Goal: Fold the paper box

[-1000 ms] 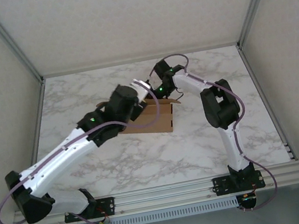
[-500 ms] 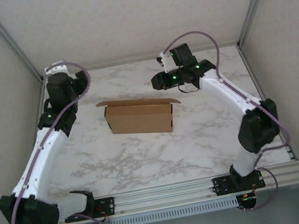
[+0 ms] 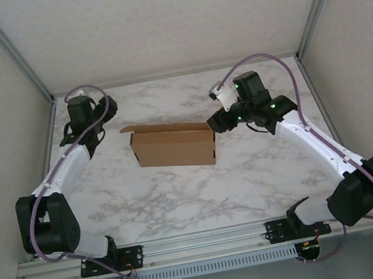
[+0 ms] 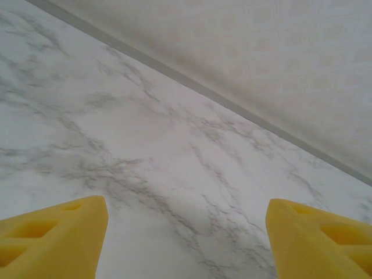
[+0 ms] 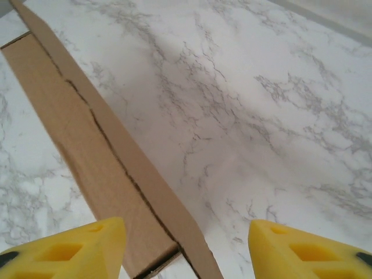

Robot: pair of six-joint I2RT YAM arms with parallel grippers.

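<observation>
Paper box [image 5: 70, 133]: flap slit [image 5: 111, 146], R-wrist view

A white marble table [image 3: 182, 198] sits between pale walls [image 3: 150, 16].

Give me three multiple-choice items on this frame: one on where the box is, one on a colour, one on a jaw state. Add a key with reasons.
1. Where is the paper box on the table?
A. middle
B. far left corner
C. near edge

2. What colour are the fingertips in the left wrist view?
A. black
B. yellow
C. blue

3. How do the left jaws stand?
A. shut on the box
B. shut, empty
C. open, empty

Key:
1 A, the top view shows marble on every side of it.
2 B, both tips are yellow.
3 C, the tips stand wide apart over bare marble.
</observation>
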